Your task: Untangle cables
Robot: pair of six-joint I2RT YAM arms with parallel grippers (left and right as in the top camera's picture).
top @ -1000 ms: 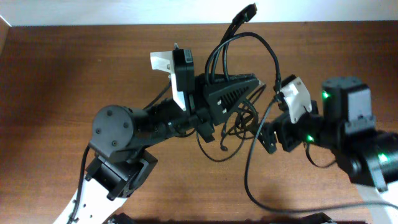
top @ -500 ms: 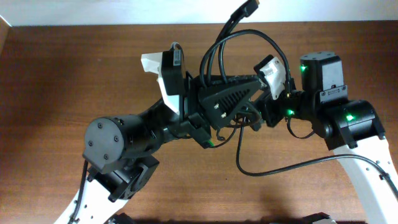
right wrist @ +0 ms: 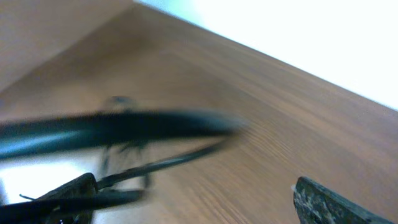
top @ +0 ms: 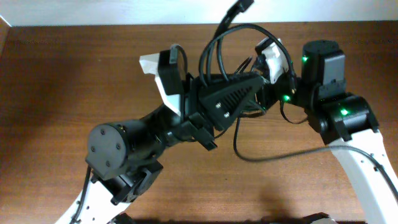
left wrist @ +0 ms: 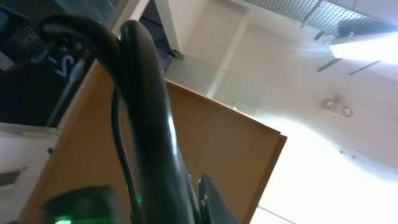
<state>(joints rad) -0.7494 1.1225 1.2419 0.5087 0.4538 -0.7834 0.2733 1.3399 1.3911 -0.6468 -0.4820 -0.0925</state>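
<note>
The cables are thin black cords lifted off the wooden table in loops, with one plug end sticking up at the top edge. A long tail trails down and to the right. My left gripper points right and is shut on the cables. In the left wrist view a thick black cord runs right beside one finger. My right gripper sits close against the left one. In the right wrist view it is open, and blurred cords pass by its left finger.
The two arms crowd the middle and right of the table. The right arm's thicker cable hangs beside its wrist. The table's far edge meets a white wall. Bare wood lies at the left and along the front.
The right arm has swung up and back, closing in on the left gripper. The left gripper has lifted the cables a little higher, and the trailing cord has swept back.
</note>
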